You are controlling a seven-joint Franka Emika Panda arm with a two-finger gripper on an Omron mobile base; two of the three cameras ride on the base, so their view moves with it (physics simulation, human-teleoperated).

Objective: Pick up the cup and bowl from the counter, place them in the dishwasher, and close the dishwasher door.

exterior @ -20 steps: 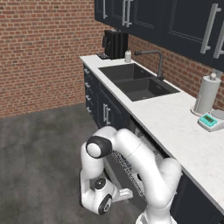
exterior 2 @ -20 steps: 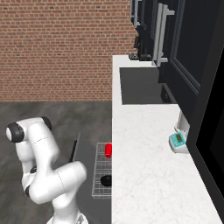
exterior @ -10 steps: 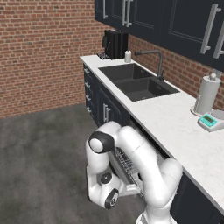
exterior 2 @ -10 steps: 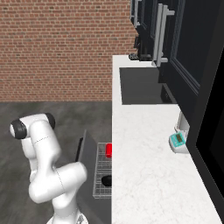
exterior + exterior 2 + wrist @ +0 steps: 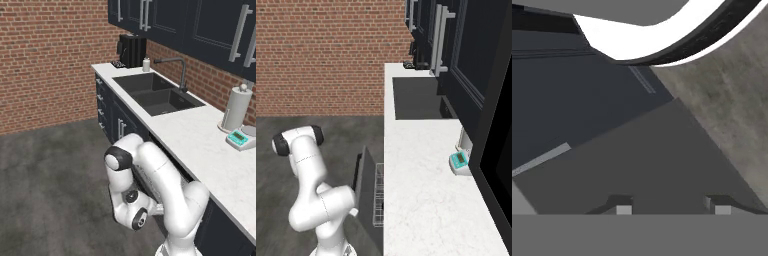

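The dishwasher door (image 5: pixel 362 175) is a dark panel tilted steeply up beside the counter (image 5: pixel 421 175). Behind it, the silvery wire rack (image 5: pixel 378 200) of the dishwasher sticks out under the counter edge. The cup and the bowl are hidden. My arm is folded low in front of the dishwasher, with the hand down by the door. In the hand view my gripper (image 5: pixel 671 206) faces the flat grey face of the dishwasher door (image 5: pixel 642 165). Its fingertips (image 5: pixel 624 207) stand apart with nothing between them.
A double sink (image 5: pixel 155 95) is set in the counter (image 5: pixel 200 135), with a faucet (image 5: pixel 177 70) and a black coffee machine (image 5: pixel 131 50) behind it. A paper towel roll (image 5: pixel 235 107) and a small teal scale (image 5: pixel 239 139) stand at the right. Grey floor (image 5: pixel 50 175) lies open to the left.
The dishwasher door has swung up from partly raised to steeply tilted. The counter now hides the red cup and black bowl that showed in the rack. My arm has drawn in closer to the dishwasher.
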